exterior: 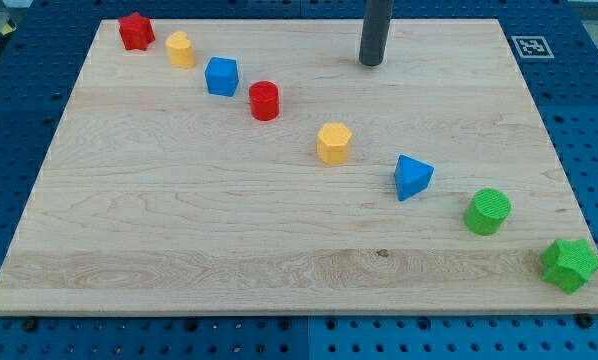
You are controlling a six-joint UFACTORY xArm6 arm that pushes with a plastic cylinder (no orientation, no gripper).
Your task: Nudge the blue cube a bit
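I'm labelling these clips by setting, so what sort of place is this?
Probably a robotics lab bench. A wooden board lies on a blue perforated table, with a printed marker tag at its corner. Small coloured blocks, including the blue cube, line up diagonally, my tip apart from them all.

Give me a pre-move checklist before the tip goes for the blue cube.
1. Tip visible: ok. My tip stands near the view's top, right of centre.
2. Target found: ok. The blue cube sits in the diagonal row, apart from its neighbours.
3. Contact: not ok. The tip is well to the cube's right, not touching it.
4. Path: not ok. The red cylinder lies near the straight line from tip to cube.
5. Room to move: ok. The yellow block stands up-left of the cube, with a gap between.
6. No mix-up: ok. The blue wedge is far down-right.
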